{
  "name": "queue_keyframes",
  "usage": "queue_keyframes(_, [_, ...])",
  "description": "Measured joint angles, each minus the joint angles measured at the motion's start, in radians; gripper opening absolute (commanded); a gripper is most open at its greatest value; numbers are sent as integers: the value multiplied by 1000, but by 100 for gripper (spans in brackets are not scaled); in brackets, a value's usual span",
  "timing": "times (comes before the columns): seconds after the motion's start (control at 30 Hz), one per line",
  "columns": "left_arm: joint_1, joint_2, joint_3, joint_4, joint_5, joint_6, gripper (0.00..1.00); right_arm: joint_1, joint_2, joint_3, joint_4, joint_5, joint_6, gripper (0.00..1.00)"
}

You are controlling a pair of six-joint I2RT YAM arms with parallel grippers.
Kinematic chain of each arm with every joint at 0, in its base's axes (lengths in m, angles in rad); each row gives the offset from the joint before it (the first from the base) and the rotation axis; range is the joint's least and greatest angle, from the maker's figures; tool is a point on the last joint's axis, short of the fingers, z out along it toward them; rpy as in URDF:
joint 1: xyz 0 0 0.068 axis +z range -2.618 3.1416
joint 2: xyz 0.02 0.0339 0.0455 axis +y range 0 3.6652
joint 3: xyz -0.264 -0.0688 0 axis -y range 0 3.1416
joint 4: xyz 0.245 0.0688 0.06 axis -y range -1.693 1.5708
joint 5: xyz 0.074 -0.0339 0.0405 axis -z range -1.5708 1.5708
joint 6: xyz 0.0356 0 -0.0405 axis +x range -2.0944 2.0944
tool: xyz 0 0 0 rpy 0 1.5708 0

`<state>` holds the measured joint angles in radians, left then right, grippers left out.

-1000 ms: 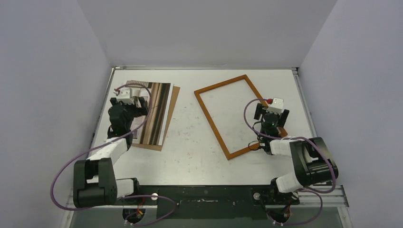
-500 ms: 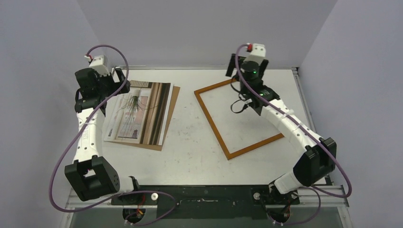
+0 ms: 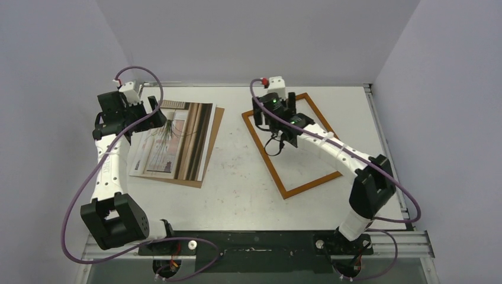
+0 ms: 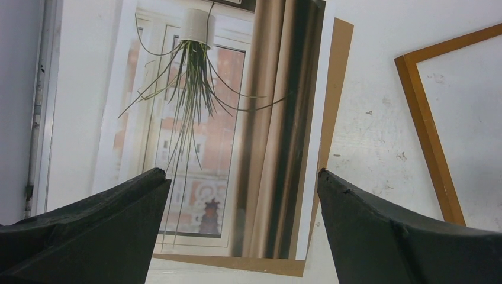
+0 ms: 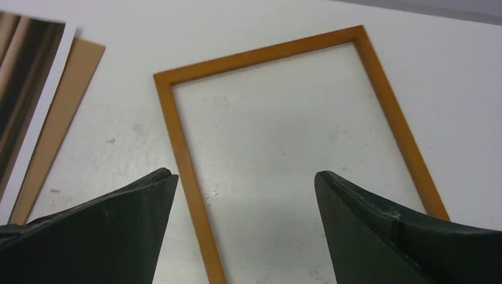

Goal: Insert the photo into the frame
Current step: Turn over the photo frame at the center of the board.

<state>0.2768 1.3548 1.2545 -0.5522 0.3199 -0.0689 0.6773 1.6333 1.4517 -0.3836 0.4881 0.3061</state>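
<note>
**Both grippers open above their pieces, photo outside the frame**

In the top view the photo [image 3: 174, 139] lies flat and face up in the left half of the table [image 3: 237, 177]. It rests on a brown backing sheet [image 3: 216, 127] that shows along its right and lower edges. The frame [image 3: 311, 186] lies flat right of centre, turned at an angle, with bare table showing through its pane. Photo and frame are well apart, with a strip of table between them.

The left gripper [image 4: 241, 175] hangs above the photo's upper left part. Its jaws are spread wide with nothing between them, and its wrist view looks down on the plant print. The right gripper [image 5: 245, 175] hangs above the upper left part of the frame. Its jaws are also spread wide and hold nothing. In its wrist view the frame's top rail and both side rails show past the fingertips. Neither gripper touches the photo, the frame or the table.
</note>
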Motion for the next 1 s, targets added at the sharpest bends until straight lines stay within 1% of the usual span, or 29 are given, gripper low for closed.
queue_keyframes(0.07, [0, 0, 0, -13, 1, 2, 96, 48, 61, 10, -5, -7, -11, 90])
queue_keyframes(0.17, [0, 0, 0, -35, 2, 6, 96, 87, 86, -53, -18, -65, -27, 90])
queue_keyframes(0.23, [0, 1, 0, -48, 2, 11, 96, 88, 95, -81, -36, -112, -32, 90])
queue_keyframes(0.4, [0, 2, 0, -74, 2, 27, 96, 83, 156, -83, -32, -188, -39, 90])
queue_keyframes(0.53, [0, 2, 0, -89, 3, 30, 96, 84, 223, -84, -34, -220, -48, 97])
queue_keyframes(0.6, [0, 2, 0, -96, 7, 31, 96, 84, 245, -89, -36, -229, -55, 98])
queue_keyframes(0.67, [0, 2, 0, -104, 11, 33, 96, 84, 259, -96, -36, -233, -61, 93])
queue_keyframes(0.83, [0, 1, 0, -126, 19, 46, 96, 84, 282, -124, -21, -235, -69, 86])
queue_keyframes(1.0, [0, -3, 0, -145, 20, 68, 96, 84, 294, -158, -6, -238, -71, 75])
